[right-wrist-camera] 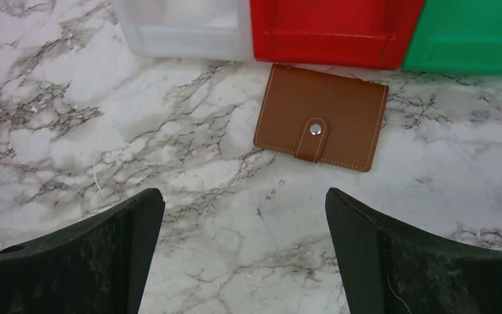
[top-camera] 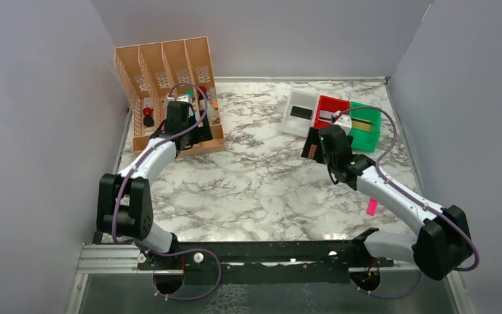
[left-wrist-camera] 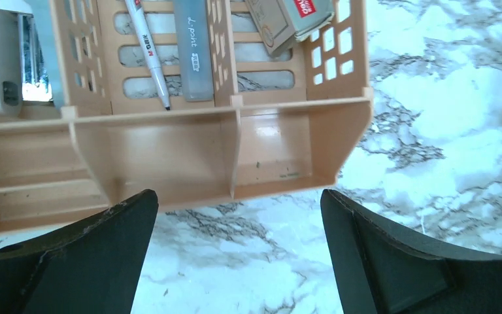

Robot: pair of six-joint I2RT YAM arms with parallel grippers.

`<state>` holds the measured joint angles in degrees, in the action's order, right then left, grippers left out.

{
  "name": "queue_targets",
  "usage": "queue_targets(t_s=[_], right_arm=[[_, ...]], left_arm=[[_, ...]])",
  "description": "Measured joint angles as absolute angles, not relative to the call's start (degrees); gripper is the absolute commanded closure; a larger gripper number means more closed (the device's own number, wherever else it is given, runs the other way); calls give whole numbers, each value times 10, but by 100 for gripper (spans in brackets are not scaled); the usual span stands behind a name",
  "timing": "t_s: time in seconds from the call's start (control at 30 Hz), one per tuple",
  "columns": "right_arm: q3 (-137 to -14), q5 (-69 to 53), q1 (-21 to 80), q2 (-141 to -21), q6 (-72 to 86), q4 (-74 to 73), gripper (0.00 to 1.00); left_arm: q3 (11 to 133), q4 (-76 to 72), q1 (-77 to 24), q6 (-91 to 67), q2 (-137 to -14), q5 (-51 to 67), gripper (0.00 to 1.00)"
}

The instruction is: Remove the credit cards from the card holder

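Marbled worktop (right-wrist-camera: 170, 170) held the card holder (right-wrist-camera: 321, 118), snapped shut beside the red bin (right-wrist-camera: 333, 33) (no cards showing). Right pincer (right-wrist-camera: 242, 203) and left pincer (left-wrist-camera: 238, 203) gaped empty; reaching stage, unsnapping probably needed next.

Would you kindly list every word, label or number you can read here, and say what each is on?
"L-point" (roughly, in script): on the grey case in the tan organizer.
The pen: red and black print, too blurred to read.
The box: white characters on a red label, cut off, unreadable.
The card holder: no text.
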<state>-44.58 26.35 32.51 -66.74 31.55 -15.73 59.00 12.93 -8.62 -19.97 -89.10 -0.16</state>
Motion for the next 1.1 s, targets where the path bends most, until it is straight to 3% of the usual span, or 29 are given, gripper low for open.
queue_targets(t_s=[0.33, 0.63, 0.83, 1.1], right_arm=[[-524, 188, 235, -832, 279, -131, 4], [-522, 166, 190, -896, 237, -98, 19], [-544, 150, 190, -958, 224, -91, 34], [-507, 132, 187, -939, 225, -64, 45]], left_arm=[[510, 130, -86, -209, -742, 73, 1], [462, 134, -88, -208, -685, 170, 1], [462, 142, -88, -203, -672, 178, 1], [462, 159, -88, -203, -669, 178, 1]])
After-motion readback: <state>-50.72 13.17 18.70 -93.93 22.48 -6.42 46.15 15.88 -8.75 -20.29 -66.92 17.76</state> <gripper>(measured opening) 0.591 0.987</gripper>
